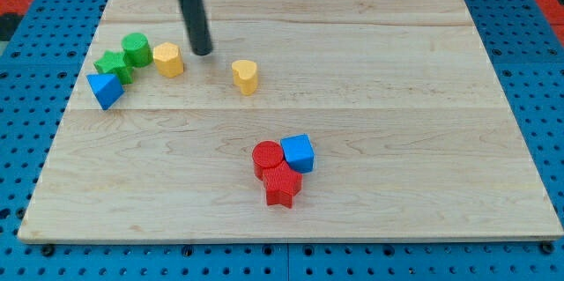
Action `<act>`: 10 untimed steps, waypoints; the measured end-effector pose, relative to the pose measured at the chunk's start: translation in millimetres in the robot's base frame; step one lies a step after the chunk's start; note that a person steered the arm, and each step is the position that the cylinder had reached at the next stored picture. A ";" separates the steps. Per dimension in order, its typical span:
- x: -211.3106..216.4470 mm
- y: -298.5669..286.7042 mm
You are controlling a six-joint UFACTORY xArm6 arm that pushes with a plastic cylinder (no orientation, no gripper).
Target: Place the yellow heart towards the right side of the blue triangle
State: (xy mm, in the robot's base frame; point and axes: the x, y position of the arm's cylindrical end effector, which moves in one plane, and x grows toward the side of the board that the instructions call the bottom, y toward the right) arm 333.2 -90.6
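Observation:
The yellow heart (246,76) lies on the wooden board (397,96) left of centre, toward the view's top. The blue triangle (105,89) sits near the board's left edge. My tip (202,52) is a dark rod end moving between a yellow hexagon block (168,59) and the yellow heart, a little above and left of the heart and not touching it. The heart is well to the right of the blue triangle, with the hexagon and green blocks between them.
A green cylinder (136,48) and a green star (115,66) crowd just above and right of the blue triangle. A red cylinder (266,157), a blue cube (298,152) and a red star (281,185) cluster at the lower middle. A blue pegboard (26,17) surrounds the board.

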 end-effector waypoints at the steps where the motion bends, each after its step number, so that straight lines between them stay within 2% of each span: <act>1: 25.5 73.6; 2: 46.6 52.5; 3: 58.5 -10.8; 5: 67.0 23.1; 6: 95.2 -7.5; 8: 87.0 -85.8; 10: 112.2 -114.0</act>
State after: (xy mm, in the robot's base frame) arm 445.5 -204.6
